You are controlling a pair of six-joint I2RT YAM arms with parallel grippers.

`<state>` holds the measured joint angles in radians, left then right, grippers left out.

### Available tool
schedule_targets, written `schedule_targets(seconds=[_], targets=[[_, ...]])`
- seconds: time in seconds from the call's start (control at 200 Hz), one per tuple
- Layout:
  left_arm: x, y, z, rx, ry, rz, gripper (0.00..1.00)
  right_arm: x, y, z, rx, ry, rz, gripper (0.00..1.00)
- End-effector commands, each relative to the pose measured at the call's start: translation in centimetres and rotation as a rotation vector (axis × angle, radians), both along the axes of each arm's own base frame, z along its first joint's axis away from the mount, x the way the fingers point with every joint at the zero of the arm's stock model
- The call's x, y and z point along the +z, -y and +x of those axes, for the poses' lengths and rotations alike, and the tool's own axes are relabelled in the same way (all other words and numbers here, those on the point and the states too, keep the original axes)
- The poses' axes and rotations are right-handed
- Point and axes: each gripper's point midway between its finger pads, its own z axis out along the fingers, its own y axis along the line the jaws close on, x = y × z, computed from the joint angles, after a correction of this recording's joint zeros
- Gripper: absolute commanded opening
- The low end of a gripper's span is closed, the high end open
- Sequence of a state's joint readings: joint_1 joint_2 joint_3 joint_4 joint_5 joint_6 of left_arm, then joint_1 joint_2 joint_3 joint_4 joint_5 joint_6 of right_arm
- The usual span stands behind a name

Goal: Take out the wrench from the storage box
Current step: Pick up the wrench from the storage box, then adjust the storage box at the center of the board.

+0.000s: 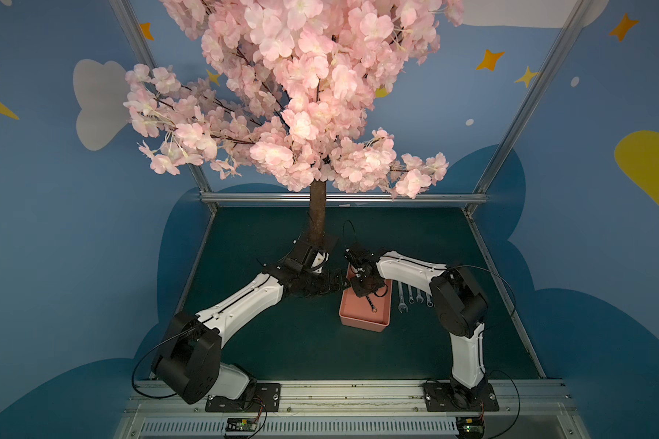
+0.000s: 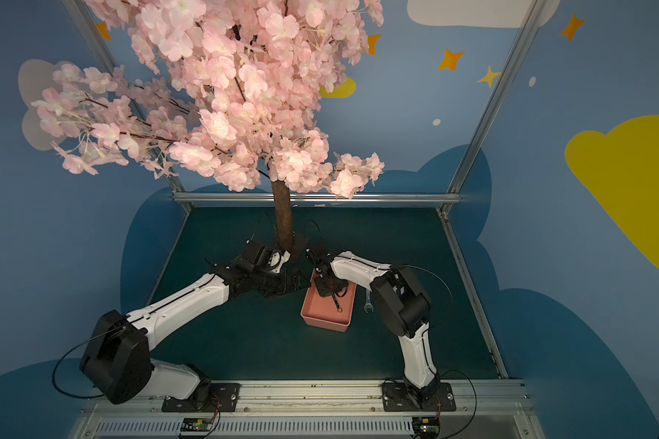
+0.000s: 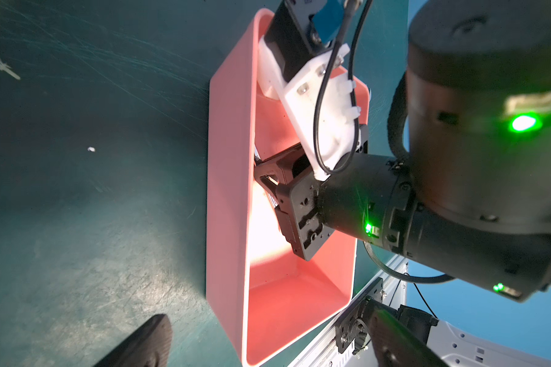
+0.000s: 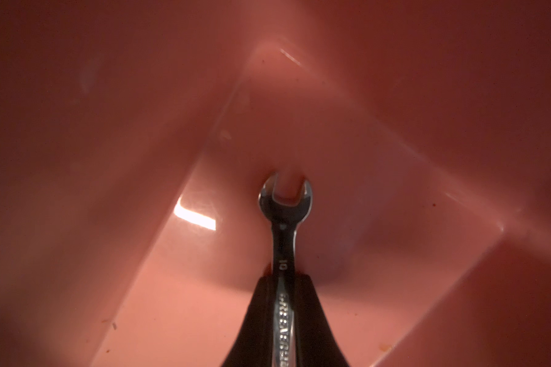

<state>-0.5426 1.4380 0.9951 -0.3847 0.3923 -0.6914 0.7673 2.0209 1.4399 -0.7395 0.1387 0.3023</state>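
Note:
The salmon-pink storage box (image 1: 362, 323) (image 2: 322, 321) lies on the dark green mat, right of centre. My right gripper (image 1: 365, 294) reaches down into it. In the right wrist view this gripper (image 4: 283, 279) is shut on the shank of a small steel wrench (image 4: 285, 209). The wrench's open end points at a box corner (image 4: 109, 159). In both top views the wrench (image 1: 370, 306) (image 2: 336, 303) sticks out below the gripper, still inside the box. My left gripper (image 1: 339, 285) (image 3: 268, 313) is open at the box's left rim (image 3: 226, 222), fingers wide apart and holding nothing.
Several wrenches (image 1: 413, 298) lie in a row on the mat just right of the box, partly behind my right arm. The blossom tree's trunk (image 1: 316, 220) stands right behind both grippers. An aluminium rail (image 1: 339, 387) runs along the front edge.

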Motion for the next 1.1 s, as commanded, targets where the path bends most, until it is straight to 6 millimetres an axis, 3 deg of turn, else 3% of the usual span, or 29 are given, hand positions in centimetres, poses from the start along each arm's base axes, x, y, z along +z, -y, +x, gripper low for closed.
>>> schedule_targets(seconds=[0.0, 0.4, 0.696, 0.981, 1.096], targets=[[0.6, -0.1, -0.2, -0.013, 0.017, -0.002, 1.00, 2.3, -0.2, -0.5, 0.044, 0.024, 0.001, 0.00], [0.9, -0.2, -0.2, -0.014, 0.026, -0.005, 1.00, 8.6, -0.1, -0.9, 0.062, 0.104, 0.041, 0.00], [1.4, 0.4, 0.1, -0.023, 0.031, -0.024, 1.00, 13.4, 3.2, -1.4, 0.027, 0.169, 0.022, 0.00], [2.4, 3.3, -0.1, -0.072, 0.045, -0.057, 1.00, 11.3, 10.1, -2.4, -0.206, 0.079, 0.034, 0.01], [2.4, 4.0, 0.0, -0.087, 0.048, -0.056, 1.00, 9.5, 12.5, -2.7, -0.336, 0.034, 0.084, 0.01]])
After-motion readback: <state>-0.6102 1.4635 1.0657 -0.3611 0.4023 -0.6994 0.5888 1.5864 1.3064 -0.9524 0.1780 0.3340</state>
